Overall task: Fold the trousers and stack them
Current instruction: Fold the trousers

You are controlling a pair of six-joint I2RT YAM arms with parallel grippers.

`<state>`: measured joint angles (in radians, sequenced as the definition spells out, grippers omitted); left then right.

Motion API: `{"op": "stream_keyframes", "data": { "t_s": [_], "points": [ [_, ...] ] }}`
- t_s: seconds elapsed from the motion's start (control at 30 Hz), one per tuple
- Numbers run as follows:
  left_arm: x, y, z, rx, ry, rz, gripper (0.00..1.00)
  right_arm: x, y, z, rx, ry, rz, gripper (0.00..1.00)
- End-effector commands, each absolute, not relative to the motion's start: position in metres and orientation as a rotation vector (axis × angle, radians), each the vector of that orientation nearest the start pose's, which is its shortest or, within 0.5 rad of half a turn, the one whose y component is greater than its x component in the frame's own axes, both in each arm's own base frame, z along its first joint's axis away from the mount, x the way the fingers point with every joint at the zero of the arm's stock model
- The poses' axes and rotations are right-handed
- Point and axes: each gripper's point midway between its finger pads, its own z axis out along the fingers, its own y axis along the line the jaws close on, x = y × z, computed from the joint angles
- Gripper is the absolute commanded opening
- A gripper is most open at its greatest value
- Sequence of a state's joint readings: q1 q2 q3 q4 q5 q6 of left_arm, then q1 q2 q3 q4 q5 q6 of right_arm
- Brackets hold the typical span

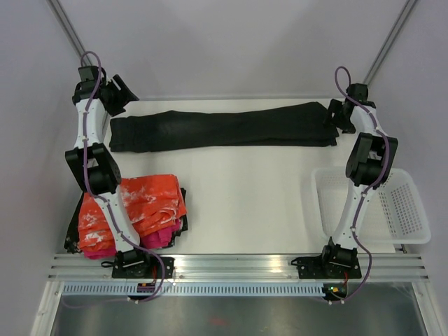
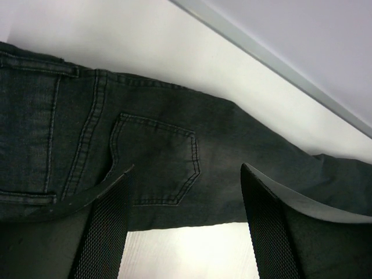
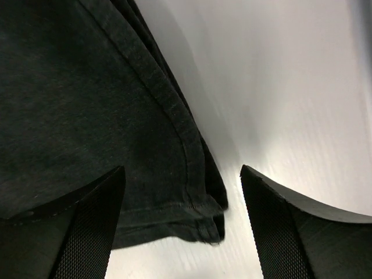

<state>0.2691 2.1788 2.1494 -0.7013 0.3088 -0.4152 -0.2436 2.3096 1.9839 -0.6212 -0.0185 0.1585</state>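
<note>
Top external view: trousers lie folded lengthwise along the far side of the table, waist at left, hems at right. Left gripper hangs over the waist and right gripper over the hems — both spread wide, holding nothing. For the next fold, I judge each should pinch all layers at its end — then lift level, together.

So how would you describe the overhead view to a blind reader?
Black trousers lie flat across the far side of a white table, the left arm at the waist end, the right arm at the hems. Nearer, an orange-and-white garment sits on a pink garment at left; a white basket at right.
</note>
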Motion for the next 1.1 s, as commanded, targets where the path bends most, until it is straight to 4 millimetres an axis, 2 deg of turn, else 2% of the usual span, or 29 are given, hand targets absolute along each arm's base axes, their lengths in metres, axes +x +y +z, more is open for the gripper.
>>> {"op": "stream_keyframes", "data": {
  "t_s": [0.0, 0.07, 0.1, 0.27, 0.3, 0.37, 0.4, 0.47, 0.5, 0.53, 0.63, 0.8, 0.9, 0.93, 1.0, 1.07],
  "points": [
    [0.562, 0.092, 0.195, -0.581, 2.228, -0.372, 0.77, 0.557, -0.127, 0.038, 0.542, 2.455, 0.009, 0.86],
    [0.56, 0.095, 0.19, -0.59, 2.238, -0.359, 0.77, 0.56, -0.124, 0.031, 0.556, 2.453, 0.035, 0.82],
    [0.558, 0.095, 0.186, -0.597, 2.249, -0.356, 0.77, 0.559, -0.123, 0.022, 0.561, 2.47, 0.044, 0.81],
    [0.55, 0.1, 0.176, -0.617, 2.277, -0.314, 0.77, 0.547, -0.119, 0.001, 0.566, 2.535, 0.054, 0.67],
    [0.549, 0.1, 0.175, -0.617, 2.279, -0.3, 0.77, 0.543, -0.117, -0.004, 0.562, 2.55, 0.061, 0.57],
    [0.546, 0.11, 0.168, -0.647, 2.291, -0.242, 0.78, 0.541, -0.113, -0.005, 0.556, 2.555, 0.088, 0.44],
    [0.542, 0.114, 0.161, -0.676, 2.312, -0.223, 0.78, 0.539, -0.11, -0.009, 0.557, 2.558, 0.103, 0.29],
    [0.54, 0.123, 0.157, -0.746, 2.307, -0.208, 0.77, 0.539, -0.105, -0.005, 0.559, 2.549, 0.14, 0.13],
    [0.538, 0.127, 0.157, -0.769, 2.298, -0.204, 0.76, 0.534, -0.102, -0.008, 0.57, 2.555, 0.158, 0.0],
    [0.537, 0.131, 0.154, -0.792, 2.29, -0.182, 0.75, 0.533, -0.097, -0.007, 0.569, 2.553, 0.187, 0.0],
    [0.534, 0.14, 0.16, -0.802, 2.275, -0.12, 0.75, 0.53, -0.093, 0.009, 0.57, 2.529, 0.205, 0.0],
    [0.527, 0.141, 0.158, -0.794, 2.278, -0.092, 0.74, 0.546, -0.099, 0.043, 0.534, 2.431, 0.185, 0.0],
    [0.525, 0.146, 0.151, -0.805, 2.29, -0.063, 0.74, 0.555, -0.091, 0.071, 0.481, 2.372, 0.219, 0.0],
    [0.526, 0.146, 0.147, -0.803, 2.297, -0.054, 0.74, 0.559, -0.084, 0.088, 0.414, 2.349, 0.193, 0.0],
    [0.525, 0.149, 0.147, -0.805, 2.301, -0.035, 0.74, 0.565, -0.08, 0.105, 0.354, 2.318, 0.132, 0.0],
    [0.525, 0.149, 0.146, -0.795, 2.305, -0.03, 0.74, 0.575, -0.06, 0.13, 0.273, 2.287, 0.128, 0.0]
  ]
}}
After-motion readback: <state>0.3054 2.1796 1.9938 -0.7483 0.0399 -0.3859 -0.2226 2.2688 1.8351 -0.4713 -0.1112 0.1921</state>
